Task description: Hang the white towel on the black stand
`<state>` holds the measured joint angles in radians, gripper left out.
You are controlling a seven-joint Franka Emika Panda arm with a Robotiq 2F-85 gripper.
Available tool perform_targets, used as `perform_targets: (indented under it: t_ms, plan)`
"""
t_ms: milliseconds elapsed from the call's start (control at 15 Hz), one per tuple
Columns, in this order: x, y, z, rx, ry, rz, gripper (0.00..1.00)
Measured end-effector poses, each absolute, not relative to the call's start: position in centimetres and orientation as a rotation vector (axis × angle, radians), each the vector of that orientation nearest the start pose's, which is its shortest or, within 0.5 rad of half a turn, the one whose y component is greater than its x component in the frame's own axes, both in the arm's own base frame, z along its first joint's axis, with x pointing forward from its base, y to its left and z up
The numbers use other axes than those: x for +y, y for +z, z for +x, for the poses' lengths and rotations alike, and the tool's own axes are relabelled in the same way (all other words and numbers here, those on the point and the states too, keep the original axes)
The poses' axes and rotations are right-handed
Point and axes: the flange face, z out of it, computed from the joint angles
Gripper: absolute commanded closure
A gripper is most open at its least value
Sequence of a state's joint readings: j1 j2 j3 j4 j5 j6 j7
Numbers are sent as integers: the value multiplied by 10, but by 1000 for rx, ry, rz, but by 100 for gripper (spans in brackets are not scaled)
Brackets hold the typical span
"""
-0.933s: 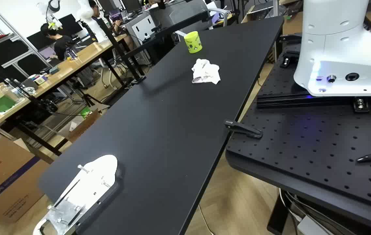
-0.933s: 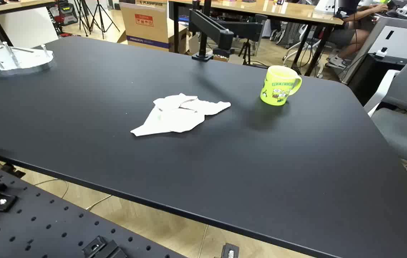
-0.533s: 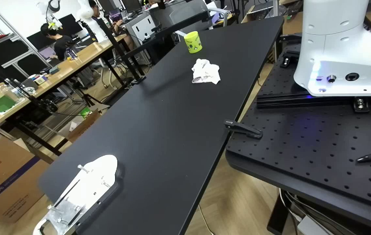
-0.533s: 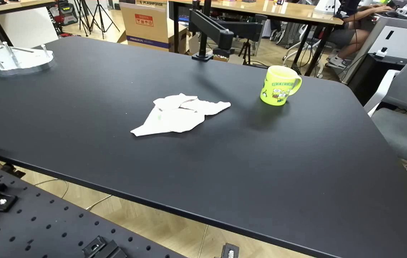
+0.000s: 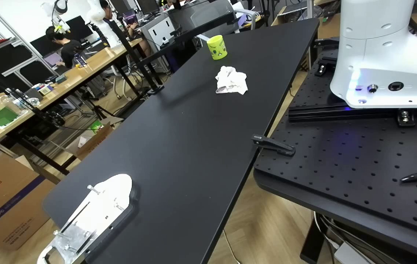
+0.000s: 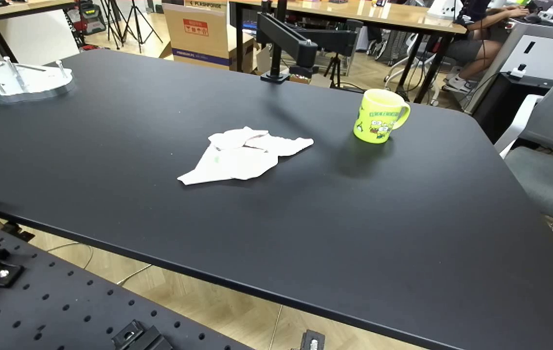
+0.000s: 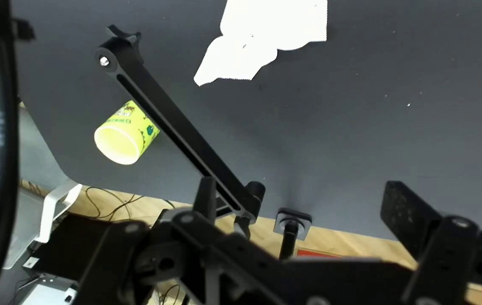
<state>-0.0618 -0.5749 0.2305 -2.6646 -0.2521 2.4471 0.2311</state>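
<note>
The white towel [image 5: 231, 80] lies crumpled on the black table; it also shows in an exterior view [image 6: 237, 160] and at the top of the wrist view [image 7: 262, 36], cut off by the frame edge. The black stand [image 6: 288, 41] has a post at the table's far edge and a jointed horizontal arm; it also shows in an exterior view [image 5: 190, 31] and in the wrist view [image 7: 177, 123]. My gripper [image 7: 300, 188] is open and empty, its fingers wide apart above the table's far edge near the stand's base, apart from the towel. It is out of one exterior view, and its tip just shows at the top edge of the other.
A yellow-green mug [image 6: 376, 119] stands right of the towel, also seen in the wrist view [image 7: 124, 133] beside the stand's arm. A white metal plate with upright pegs [image 5: 105, 201] lies at one table end. A black clamp [image 5: 273, 145] sits at the table edge by the robot base [image 5: 384, 55].
</note>
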Motion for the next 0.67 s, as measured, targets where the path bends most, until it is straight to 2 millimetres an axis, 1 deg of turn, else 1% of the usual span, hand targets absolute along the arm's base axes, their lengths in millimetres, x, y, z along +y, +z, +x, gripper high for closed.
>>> perform_targets:
  t_ms: [67,200,467,667]
  plan:
    - [61,444,393,-117,-687,-3316,0]
    - [47,425,404,-36,-718,-3303,0]
    - [18,381,420,94,-691,-3297,0]
    - [8,349,427,146,-657,-3298,0]
